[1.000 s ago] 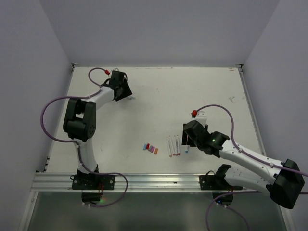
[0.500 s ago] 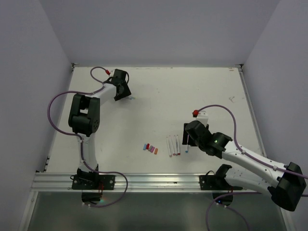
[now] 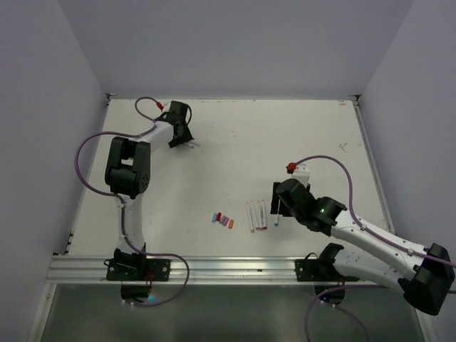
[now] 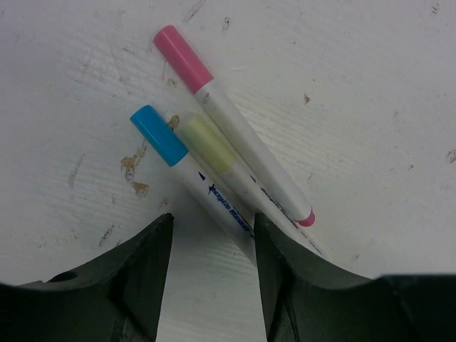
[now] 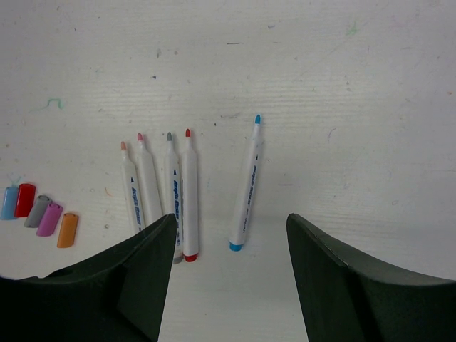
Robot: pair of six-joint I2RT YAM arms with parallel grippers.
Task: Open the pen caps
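Pens in two groups. Left gripper (image 4: 212, 229) hangs with jaws apart at the table's (image 3: 285, 135) far left, over three capped pens (image 4: 239, 178) lying touching: pink cap (image 4: 183, 57), yellow cap (image 4: 205, 142), blue cap (image 4: 158, 135). The blue-capped barrel runs in between the fingers. Right gripper (image 5: 229, 222) is spread wide, holding nothing, above five uncapped pens (image 5: 173, 192), the blue-tipped one (image 5: 247, 185) slightly apart. Five loose caps (image 5: 39, 214) lie in a row just left of them.

Robotics laboratory test cell. A scuffed white table (image 3: 235, 142) stands boxed in by bare pale walls (image 3: 235, 43); an aluminium rail (image 3: 235, 269) along its near edge carries two bolted arms (image 3: 128, 169) with purple cables (image 3: 77, 160); pens (image 3: 256, 215) lie in a tidy row toward that edge.
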